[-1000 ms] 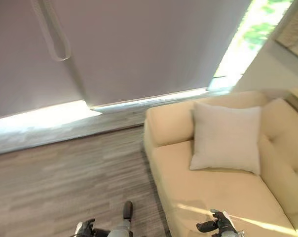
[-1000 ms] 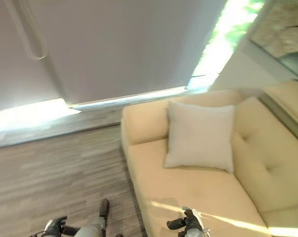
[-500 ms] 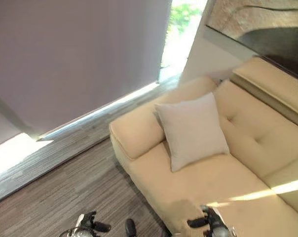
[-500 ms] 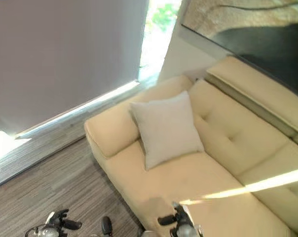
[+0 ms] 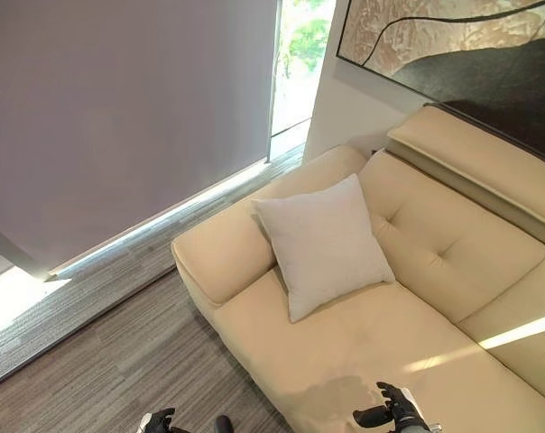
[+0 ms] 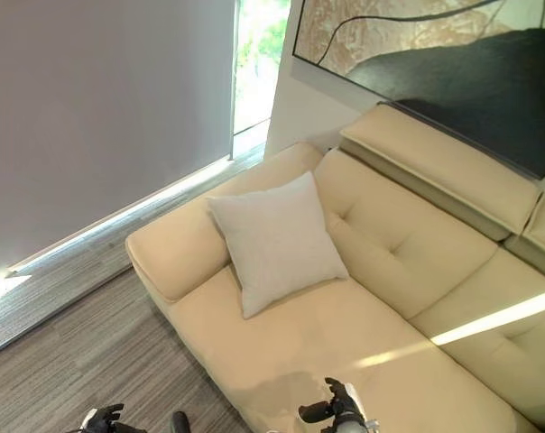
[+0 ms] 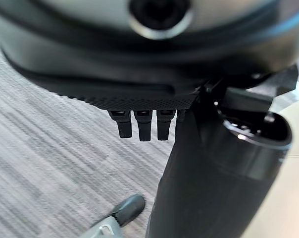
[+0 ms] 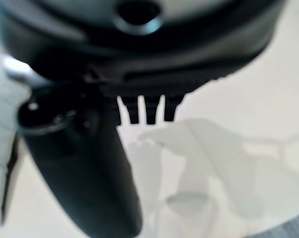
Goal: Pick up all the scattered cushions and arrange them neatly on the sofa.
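One pale grey square cushion (image 5: pixel 322 244) leans upright at the left end of the cream sofa (image 5: pixel 345 352), against its backrest and next to the armrest (image 5: pixel 220 257). My right hand (image 5: pixel 394 417) hangs low over the front of the seat, well short of the cushion, open and holding nothing. In its wrist view the thumb (image 8: pixel 85 168) and fingers (image 8: pixel 147 110) show above bare seat fabric. My left hand (image 5: pixel 157 422) is open and empty over the floor to the left of the sofa; its fingers (image 7: pixel 139 126) hang above the grey boards.
Grey striped floor (image 5: pixel 101 352) spreads left of the sofa. A grey roller blind (image 5: pixel 119 108) covers the window wall, with a bright gap (image 5: pixel 295 63) beside it. A dark and beige picture (image 5: pixel 453 45) hangs above the raised headrest (image 5: pixel 475 167).
The camera has swung right and the whole picture has shifted, bringing more of the sofa and the picture into view. The cushion has not moved. Both hands stay low and empty.
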Controlling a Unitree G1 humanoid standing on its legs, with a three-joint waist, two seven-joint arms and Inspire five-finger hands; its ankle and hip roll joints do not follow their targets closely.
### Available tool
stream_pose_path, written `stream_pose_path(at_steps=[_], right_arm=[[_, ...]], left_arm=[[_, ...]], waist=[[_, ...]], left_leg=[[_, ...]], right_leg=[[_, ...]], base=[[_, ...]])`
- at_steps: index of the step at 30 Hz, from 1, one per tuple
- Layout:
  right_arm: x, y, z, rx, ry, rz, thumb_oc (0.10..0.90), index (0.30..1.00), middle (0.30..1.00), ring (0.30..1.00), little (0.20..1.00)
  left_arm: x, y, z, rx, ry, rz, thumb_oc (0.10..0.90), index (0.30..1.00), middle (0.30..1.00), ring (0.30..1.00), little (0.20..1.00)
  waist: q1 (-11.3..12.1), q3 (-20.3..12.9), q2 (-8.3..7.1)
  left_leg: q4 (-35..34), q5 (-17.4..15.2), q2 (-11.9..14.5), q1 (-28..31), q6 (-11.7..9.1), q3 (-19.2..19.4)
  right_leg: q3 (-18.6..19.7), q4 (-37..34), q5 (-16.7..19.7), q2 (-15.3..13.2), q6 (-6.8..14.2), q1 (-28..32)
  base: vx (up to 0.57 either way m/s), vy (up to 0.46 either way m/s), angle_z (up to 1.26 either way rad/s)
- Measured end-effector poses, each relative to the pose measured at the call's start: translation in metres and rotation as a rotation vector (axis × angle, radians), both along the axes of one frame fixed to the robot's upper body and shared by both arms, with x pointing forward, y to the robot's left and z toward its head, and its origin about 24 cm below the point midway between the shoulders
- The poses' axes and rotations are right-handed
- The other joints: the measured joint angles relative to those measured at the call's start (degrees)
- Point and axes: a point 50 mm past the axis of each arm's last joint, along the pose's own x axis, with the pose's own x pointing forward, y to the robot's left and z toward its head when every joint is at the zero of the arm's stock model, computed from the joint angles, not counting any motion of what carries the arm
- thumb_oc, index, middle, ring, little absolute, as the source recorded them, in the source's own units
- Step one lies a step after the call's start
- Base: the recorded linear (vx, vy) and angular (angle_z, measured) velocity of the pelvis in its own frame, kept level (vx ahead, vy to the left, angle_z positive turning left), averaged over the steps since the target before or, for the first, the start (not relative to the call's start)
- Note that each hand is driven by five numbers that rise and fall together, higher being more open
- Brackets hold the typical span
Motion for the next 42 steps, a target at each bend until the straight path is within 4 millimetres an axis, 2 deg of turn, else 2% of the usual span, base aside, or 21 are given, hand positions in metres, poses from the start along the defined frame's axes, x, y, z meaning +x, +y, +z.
stream_pose_path(at_steps=[5,7,8,9,10,11,12,13,17,18,21,22,26,28,30,33,36,37,39,41,42], right_arm=[[0.005,-0.024,0.009,-0.072,-0.02,0.001,0.8,0.9,0.9,0.9,0.9],[0.009,-0.025,0.01,-0.082,-0.028,-0.002,0.8,0.9,0.9,0.9,0.9],[0.011,-0.027,0.011,-0.088,-0.03,-0.002,0.8,0.9,0.9,0.9,0.9],[0.011,-0.029,0.012,-0.094,-0.031,-0.004,0.8,0.9,0.9,0.9,0.9],[0.012,-0.029,0.012,-0.095,-0.038,-0.012,0.8,0.9,0.9,0.9,0.9],[0.005,-0.024,0.009,-0.081,-0.021,-0.011,0.8,0.9,0.9,0.9,0.9],[-0.004,-0.014,0.002,-0.055,0.007,-0.012,0.8,0.9,0.9,0.9,0.9],[-0.004,-0.01,0.001,-0.043,0.006,-0.012,0.8,0.9,0.9,0.9,0.9],[0.007,0.012,0.0,0.01,-0.018,0.006,0.8,0.9,0.9,0.9,0.9],[0.014,0.019,0.001,0.026,-0.03,0.032,0.8,0.9,0.9,0.9,0.9],[0.018,0.022,0.002,0.029,-0.038,0.052,0.8,0.9,0.9,0.9,0.9],[0.019,0.022,0.002,0.028,-0.04,0.054,0.8,0.9,0.9,0.9,0.9],[0.023,0.021,0.004,0.023,-0.053,0.057,0.8,0.9,0.9,0.9,0.9],[0.023,0.016,0.006,0.013,-0.06,0.049,0.8,0.9,0.9,0.9,0.9],[0.012,0.009,0.003,0.006,-0.041,0.017,0.8,0.9,0.9,0.9,0.9],[0.016,0.008,0.004,-0.001,-0.045,0.024,0.8,0.9,0.9,0.9,0.9],[0.026,0.001,0.011,-0.025,-0.081,0.037,0.8,0.9,0.9,0.9,0.9],[0.028,-0.004,0.013,-0.041,-0.085,0.037,0.8,0.9,0.9,0.9,0.9],[0.034,-0.011,0.018,-0.063,-0.104,0.041,0.8,0.9,0.9,0.9,0.9],[0.038,-0.018,0.022,-0.085,-0.113,0.04,0.8,0.9,0.9,0.9,0.9],[0.037,-0.021,0.023,-0.093,-0.111,0.039,0.8,0.9,0.9,0.9,0.9]], left_arm=[[0.0,-0.017,-0.004,-0.042,0.009,-0.042,0.8,0.9,0.9,0.9,0.9],[0.019,-0.016,0.001,-0.04,-0.041,-0.063,0.8,0.9,0.9,0.9,0.9],[0.023,-0.017,0.002,-0.04,-0.051,-0.065,0.8,0.9,0.9,0.9,0.9],[0.02,-0.019,0.001,-0.047,-0.044,-0.065,0.8,0.9,0.9,0.9,0.9],[0.017,-0.019,0.0,-0.049,-0.031,-0.061,0.8,0.9,0.9,0.9,0.9],[0.016,-0.015,0.0,-0.038,-0.023,-0.061,0.8,0.9,0.9,0.9,0.9],[0.016,-0.008,0.002,-0.019,-0.022,-0.061,0.8,0.9,0.9,0.9,0.9],[0.02,-0.007,0.003,-0.015,-0.028,-0.062,0.8,0.9,0.9,0.9,0.9],[0.02,0.0,0.005,0.003,-0.032,-0.056,0.8,0.9,0.9,0.9,0.9],[0.015,0.005,0.005,0.016,-0.021,-0.044,0.8,0.9,0.9,0.9,0.9],[0.013,0.014,0.008,0.039,-0.017,-0.04,0.8,0.9,0.9,0.9,0.9],[0.012,0.015,0.008,0.043,-0.016,-0.04,0.8,0.9,0.9,0.9,0.9],[0.006,0.016,0.006,0.041,-0.001,-0.038,0.8,0.9,0.9,0.9,0.9],[0.009,0.009,0.005,0.024,-0.007,-0.042,0.8,0.9,0.9,0.9,0.9],[0.011,0.001,0.003,-0.001,-0.012,-0.049,0.8,0.9,0.9,0.9,0.9],[0.007,-0.003,0.001,-0.012,-0.002,-0.043,0.8,0.9,0.9,0.9,0.9],[0.007,-0.006,0.0,-0.017,-0.002,-0.04,0.8,0.9,0.9,0.9,0.9],[0.011,-0.008,0.0,-0.019,-0.013,-0.042,0.8,0.9,0.9,0.9,0.9],[0.01,-0.009,0.0,-0.023,-0.012,-0.043,0.8,0.9,0.9,0.9,0.9],[0.014,-0.013,0.0,-0.034,-0.022,-0.039,0.8,0.9,0.9,0.9,0.9],[0.015,-0.014,0.0,-0.039,-0.028,-0.033,0.8,0.9,0.9,0.9,0.9]], waist=[[-0.27,-0.45,0.75],[1.43,0.99,-1.83],[1.61,1.26,-1.95],[1.41,1.0,-1.25],[1.03,0.94,-0.99],[0.95,0.88,-1.65],[0.77,0.17,-3.75],[0.69,0.15,-4.09],[1.56,0.81,-3.08],[2.8,1.01,-2.72],[2.84,1.3,-2.37],[3.05,1.46,-2.17],[2.98,1.32,-2.5],[2.44,1.42,-2.29],[1.14,1.65,-1.87],[2.22,1.78,-1.86],[2.58,1.76,-1.77],[3.15,1.67,-1.58],[2.92,1.3,-0.82],[3.07,1.35,-0.64],[2.99,1.61,-0.43]], left_leg=[[0.05,-0.05,0.35,-0.44,-2.89,-9.82],[-1.5,-2.26,-1.44,-2.35,-3.79,-18.18],[-3.36,-2.16,-1.41,-2.22,-3.75,-19.32],[-5.49,-1.98,-0.87,-1.57,-3.45,-18.58],[-6.31,0.8,-0.48,-0.71,-2.71,-18.01],[-6.45,0.65,-1.44,0.46,-2.03,-16.89],[-6.44,-0.37,-3.8,1.18,-0.42,-15.35],[-6.69,-0.8,-4.62,1.77,0.38,-14.04],[-7.51,-1.6,-5.71,3.48,2.59,-8.64],[-8.5,-1.64,-5.41,4.53,2.82,-5.73],[-9.52,-2.3,-5.68,6.64,3.76,-4.46],[-10.37,-2.18,-5.49,7.56,3.67,-4.08],[-10.93,-2.29,-5.14,8.53,3.36,-3.48],[-10.76,-2.18,-4.43,8.26,2.94,-4.84],[-9.16,-2.13,-4.4,7.97,2.8,-8.08],[2.34,-5.18,-3.45,4.18,-1.73,-8.98],[13.55,-5.61,-2.38,-0.87,-2.6,-11.47],[14.7,-7.4,-2.17,-2.89,-3.11,-12.7],[8.65,-7.89,-1.42,-3.07,-2.54,-15.42],[-1.57,-5.9,-0.89,-3.18,-5.06,-23.23],[-3.42,-5.16,-0.23,-3.5,-5.59,-23.69]], right_leg=[[3.68,-1.48,1.73,0.69,-1.77,0.35],[6.7,-3.06,3.22,-0.31,-2.03,-0.41],[7.75,-3.81,4.07,-0.25,-1.28,-0.39],[8.02,-4.44,4.38,0.12,-0.84,-0.05],[8.78,-4.45,4.05,0.21,-0.29,0.63],[9.33,-4.09,4.32,-0.43,0.67,0.57],[10.37,-3.03,3.79,-3.03,1.89,0.18],[11.22,-1.77,4.26,-3.73,2.58,-0.67],[11.29,3.0,5.49,-5.45,4.54,-4.84],[10.05,3.96,6.37,-5.66,5.35,-6.23],[2.32,3.81,6.52,-5.51,5.96,-6.16],[1.98,3.9,5.82,-5.32,6.81,-6.27],[-0.12,2.67,4.84,-4.07,4.85,-5.93],[0.95,0.63,5.1,-2.52,4.41,-3.96],[6.52,-1.29,4.5,-1.62,3.22,-0.91],[7.89,-4.08,4.19,-0.88,1.35,1.29],[9.77,-5.49,4.8,-1.06,-1.21,2.36],[10.78,-6.14,5.5,-1.04,-1.75,2.29],[11.67,-6.75,5.57,-0.46,-1.67,1.9],[14.54,-7.42,5.79,0.1,-1.69,1.5],[14.78,-7.4,5.85,0.48,-1.59,1.69]], base=[[0.09,0.103,-0.31],[0.15,0.209,-0.55],[0.15,0.204,-0.85],[0.11,0.183,-0.59],[0.09,0.158,-0.54],[0.2,0.38,-0.48],[0.15,0.286,-0.52],[0.13,0.288,-0.65],[0.09,0.147,-0.76],[0.08,0.075,-0.84],[0.11,0.097,-0.49],[0.09,0.043,-0.08],[0.1,0.008,-0.11],[0.11,-0.009,0.32],[0.1,-0.03,0.69],[0.05,0.01,-0.11],[0.08,0.097,-0.31],[0.11,0.108,-0.31],[0.13,0.152,-0.39],[0.14,0.202,-0.45],[0.14,0.248,-0.33]])
